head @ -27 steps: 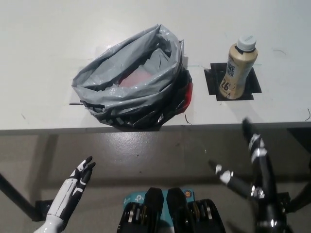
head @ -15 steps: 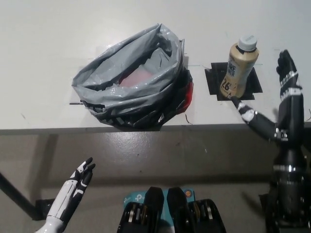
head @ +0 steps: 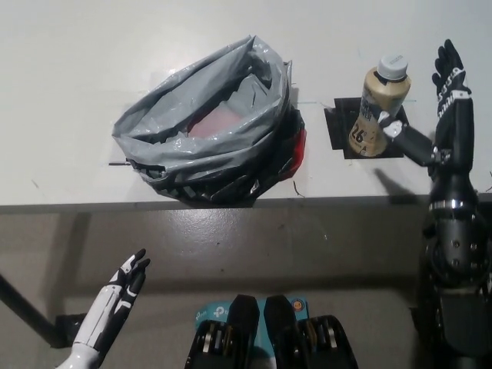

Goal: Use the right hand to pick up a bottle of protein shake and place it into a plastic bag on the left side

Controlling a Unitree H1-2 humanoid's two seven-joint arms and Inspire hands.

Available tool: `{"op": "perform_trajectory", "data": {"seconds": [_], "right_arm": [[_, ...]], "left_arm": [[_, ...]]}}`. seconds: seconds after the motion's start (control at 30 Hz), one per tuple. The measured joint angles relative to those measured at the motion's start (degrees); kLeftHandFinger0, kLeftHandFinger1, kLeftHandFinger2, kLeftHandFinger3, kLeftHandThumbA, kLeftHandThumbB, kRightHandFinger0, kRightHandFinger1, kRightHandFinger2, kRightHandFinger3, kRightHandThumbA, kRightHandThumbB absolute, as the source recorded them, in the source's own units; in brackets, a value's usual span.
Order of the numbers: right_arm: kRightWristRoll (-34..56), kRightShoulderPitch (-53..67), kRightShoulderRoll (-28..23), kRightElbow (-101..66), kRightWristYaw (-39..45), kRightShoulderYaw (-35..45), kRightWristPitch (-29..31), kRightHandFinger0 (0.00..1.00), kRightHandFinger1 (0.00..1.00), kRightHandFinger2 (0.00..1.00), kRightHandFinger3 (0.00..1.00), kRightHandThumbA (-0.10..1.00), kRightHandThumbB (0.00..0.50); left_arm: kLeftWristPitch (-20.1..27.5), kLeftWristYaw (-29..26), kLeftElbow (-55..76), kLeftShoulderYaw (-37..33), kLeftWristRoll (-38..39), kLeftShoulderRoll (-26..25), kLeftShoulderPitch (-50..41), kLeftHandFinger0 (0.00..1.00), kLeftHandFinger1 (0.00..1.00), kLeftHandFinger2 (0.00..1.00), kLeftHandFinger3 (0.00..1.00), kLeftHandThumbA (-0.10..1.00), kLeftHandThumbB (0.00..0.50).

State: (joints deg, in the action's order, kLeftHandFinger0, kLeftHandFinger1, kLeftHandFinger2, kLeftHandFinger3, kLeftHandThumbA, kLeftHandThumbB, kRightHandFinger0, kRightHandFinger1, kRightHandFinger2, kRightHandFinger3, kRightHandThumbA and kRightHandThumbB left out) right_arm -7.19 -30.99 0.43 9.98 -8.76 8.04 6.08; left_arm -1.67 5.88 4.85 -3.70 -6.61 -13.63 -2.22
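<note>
Rising from the lower right, the right hand [head: 434, 115] now flanks the bottle [head: 377, 108], fingers wide, ungrasped; bag [head: 204, 131] waits left, left hand [head: 123, 288] idle and spread at lower left.

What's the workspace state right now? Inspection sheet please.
Surface: white table, front edge in view.
Job's things: protein shake bottle upright on a black mat; grey plastic bag open, left of the bottle.
Clutter: nothing seen.
Hands: right hand open beside the bottle, not closed on it; left hand open, low, below the table edge.
Cables: nothing seen.
Surroundings: grey floor.
</note>
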Motion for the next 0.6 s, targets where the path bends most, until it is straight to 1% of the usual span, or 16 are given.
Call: {"op": "perform_trajectory", "data": {"seconds": [0.03, 0.13, 0.3, 0.4, 0.6], "right_arm": [[0.2, -0.6, -0.1, 0.8, 0.0, 0.1, -0.1, 1.00, 1.00, 1.00, 1.00, 0.90, 0.331], [0.5, -1.4, -0.3, 2.0, -0.1, 0.3, -0.4, 1.00, 1.00, 1.00, 1.00, 0.90, 0.343], [1.5, -3.3, -0.8, 4.9, -0.2, 0.6, -0.6, 1.00, 1.00, 1.00, 1.00, 0.90, 0.350], [1.6, -4.0, -1.0, 6.0, -0.3, 0.7, -0.6, 1.00, 1.00, 1.00, 1.00, 0.87, 0.356], [2.2, -5.3, -1.2, 9.0, -0.7, 1.0, -0.6, 1.00, 1.00, 1.00, 1.00, 0.89, 0.374]], "left_arm": [[0.0, 0.0, 0.0, 0.0, 0.0, 0.0, -0.2, 1.00, 1.00, 1.00, 1.00, 1.00, 0.177], [0.1, 0.0, 0.0, 0.0, 0.0, 0.0, -0.4, 1.00, 1.00, 1.00, 1.00, 1.00, 0.174], [0.1, 0.0, 0.2, 0.0, -0.1, 0.0, -0.3, 1.00, 1.00, 1.00, 1.00, 1.00, 0.192], [0.1, 0.0, 0.4, 0.0, -0.2, 0.0, -0.3, 1.00, 1.00, 1.00, 1.00, 1.00, 0.181], [0.2, 0.0, 1.1, -0.1, -0.3, 0.0, -0.3, 1.00, 1.00, 1.00, 1.00, 1.00, 0.187]]}}
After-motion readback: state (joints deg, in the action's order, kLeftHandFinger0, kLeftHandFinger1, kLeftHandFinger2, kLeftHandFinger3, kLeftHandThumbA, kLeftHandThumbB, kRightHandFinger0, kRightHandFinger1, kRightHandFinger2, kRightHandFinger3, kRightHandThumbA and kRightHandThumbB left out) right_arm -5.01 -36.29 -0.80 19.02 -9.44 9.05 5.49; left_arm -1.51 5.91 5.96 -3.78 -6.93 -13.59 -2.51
